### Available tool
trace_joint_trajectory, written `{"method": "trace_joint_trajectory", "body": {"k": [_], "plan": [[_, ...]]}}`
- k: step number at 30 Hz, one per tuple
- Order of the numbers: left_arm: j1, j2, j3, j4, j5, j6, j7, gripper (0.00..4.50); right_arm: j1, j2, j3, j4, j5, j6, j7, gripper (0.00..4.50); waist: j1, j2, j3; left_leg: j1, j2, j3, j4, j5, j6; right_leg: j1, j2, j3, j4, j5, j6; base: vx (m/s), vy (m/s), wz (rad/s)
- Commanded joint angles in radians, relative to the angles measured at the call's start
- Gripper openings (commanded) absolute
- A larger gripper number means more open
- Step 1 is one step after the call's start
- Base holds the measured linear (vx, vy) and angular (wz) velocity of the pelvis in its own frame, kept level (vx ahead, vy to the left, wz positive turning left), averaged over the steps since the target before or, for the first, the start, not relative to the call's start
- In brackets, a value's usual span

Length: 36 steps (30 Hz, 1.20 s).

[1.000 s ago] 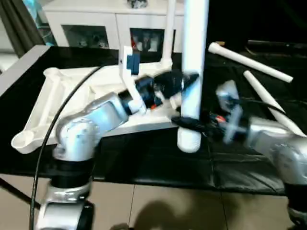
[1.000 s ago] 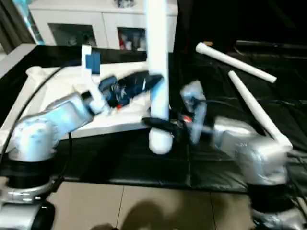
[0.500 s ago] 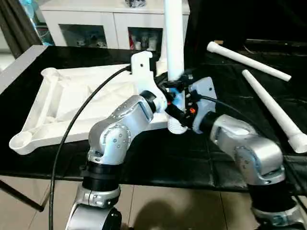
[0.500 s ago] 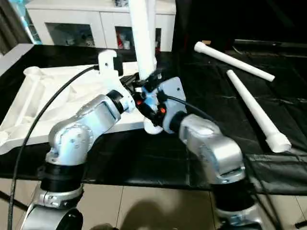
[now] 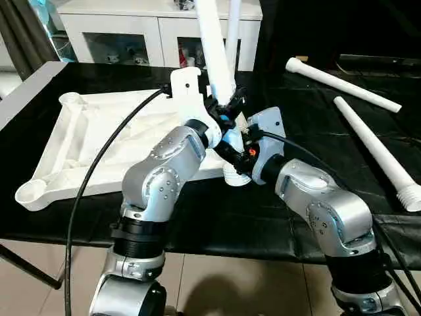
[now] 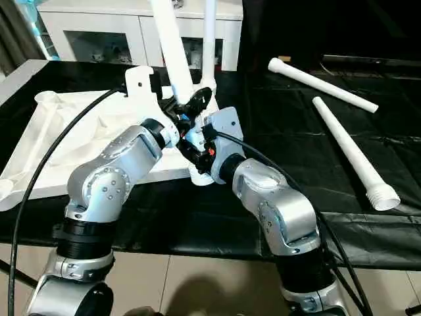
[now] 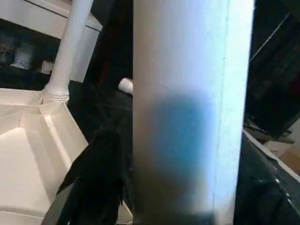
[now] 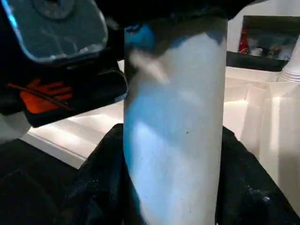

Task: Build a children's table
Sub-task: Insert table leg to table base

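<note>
So: black tabletop (image 5: 197, 217) with a dark, slightly shiny cover, pale tiled floor (image 5: 217, 276) in front of it, white cabinet (image 5: 141, 29) with glass doors behind it.

Landmark is the table top (image 5: 85, 141): white plastic, rectangular, lying upside down on the black surface, ribbed underside up, round sockets at its corners. One white tubular leg, the fitted leg (image 5: 232, 26), stands upright in the far corner socket on the cabinet side. A second one, the held leg (image 5: 214, 56), smooth and tapered, stands tilted at the near corner of the table top closest to the two arms, its ribbed lower end (image 5: 235, 176) just at that corner; whether it sits in the socket I cannot tell. Two loose legs (image 5: 342, 82) (image 5: 375, 151) lie flat on the black surface well to the right of the table top, apart from each other, threaded end of the nearer one toward the front edge.

Left gripper (image 5: 223, 108): black fingers around the held leg, higher up the tube, one finger (image 7: 93, 183) seen alongside it; jaws close about the tube.

Right gripper (image 5: 231, 150): lower on the same leg, black fingers (image 8: 101, 183) on both sides of the tube, pinching it.
</note>
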Motion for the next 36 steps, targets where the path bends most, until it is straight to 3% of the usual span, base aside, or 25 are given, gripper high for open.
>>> {"method": "trace_joint_trajectory", "body": {"k": [1,9,21,22,24,29,30,33,34,36], "plan": [[0.000,0.002,0.013,0.014,0.024,-0.011,0.015,2.46,-0.011,0.006,-0.005,-0.053,0.004,-0.032,0.000,1.94,-0.003,-0.009,-0.067,0.003,0.070,-0.026,-0.068,-0.028,0.029,0.061,-0.116,0.077,-0.070,-0.101,-0.116,0.000,0.000,0.00],[0.001,-0.007,0.021,0.011,0.029,-0.017,0.010,1.90,-0.009,0.015,-0.012,-0.051,-0.004,-0.035,0.001,1.94,-0.003,-0.009,-0.068,0.003,0.070,-0.026,-0.067,-0.020,0.033,0.061,-0.115,0.078,-0.068,-0.082,-0.119,0.000,0.000,0.00],[-0.001,-0.005,0.027,0.012,0.040,-0.030,-0.005,1.88,-0.012,0.023,-0.030,-0.043,0.003,-0.040,0.008,1.94,-0.003,-0.007,-0.068,0.004,0.070,-0.026,-0.067,-0.026,0.033,0.060,-0.115,0.077,-0.070,-0.092,-0.117,0.000,0.000,0.00],[-0.001,-0.005,0.027,0.012,0.040,-0.030,-0.005,1.88,-0.012,0.023,-0.030,-0.043,0.003,-0.040,0.008,2.28,-0.003,-0.007,-0.069,0.004,0.071,-0.027,-0.067,-0.024,0.033,0.060,-0.115,0.077,-0.069,-0.086,-0.119,0.000,0.000,0.00],[-0.010,0.011,0.030,0.019,0.041,-0.037,-0.026,1.88,-0.011,0.041,-0.066,-0.049,0.060,-0.018,0.027,2.49,-0.004,-0.009,-0.068,0.004,0.070,-0.026,-0.068,-0.028,0.034,0.060,-0.116,0.078,-0.070,-0.087,-0.120,0.000,0.000,0.00],[-0.039,0.058,0.050,0.041,0.036,-0.053,-0.080,1.88,-0.023,0.015,-0.107,-0.061,0.121,0.014,0.081,2.99,-0.003,-0.006,-0.069,0.005,0.069,-0.027,-0.068,-0.027,0.041,0.060,-0.114,0.076,-0.072,-0.094,-0.101,0.000,0.000,0.00],[-0.056,0.087,0.067,0.053,0.022,-0.051,-0.119,1.88,-0.034,-0.009,-0.157,-0.062,0.179,0.059,0.113,3.07,-0.003,-0.006,-0.069,0.007,0.070,-0.028,-0.069,-0.024,0.038,0.060,-0.113,0.076,-0.069,-0.089,-0.103,0.000,0.000,0.00],[-0.073,0.139,0.077,0.070,0.015,-0.049,-0.177,1.88,-0.046,-0.057,-0.208,-0.064,0.238,0.115,0.160,3.25,0.000,-0.004,-0.070,0.007,0.070,-0.027,-0.067,-0.014,0.041,0.059,-0.113,0.076,-0.066,-0.074,-0.111,0.000,0.000,0.00],[-0.078,0.172,0.079,0.080,0.009,-0.042,-0.219,1.88,-0.050,-0.083,-0.222,-0.063,0.245,0.110,0.185,3.35,0.003,0.001,-0.071,0.009,0.070,-0.027,-0.066,-0.012,0.039,0.058,-0.114,0.076,-0.065,-0.070,-0.114,0.000,0.000,0.00],[-0.081,0.197,0.079,0.089,0.006,-0.039,-0.252,1.88,-0.053,-0.102,-0.231,-0.062,0.247,0.103,0.200,3.52,0.005,0.000,-0.072,0.007,0.067,-0.027,-0.067,-0.004,0.038,0.060,-0.114,0.076,-0.063,-0.062,-0.113,0.000,0.000,0.00]]}}
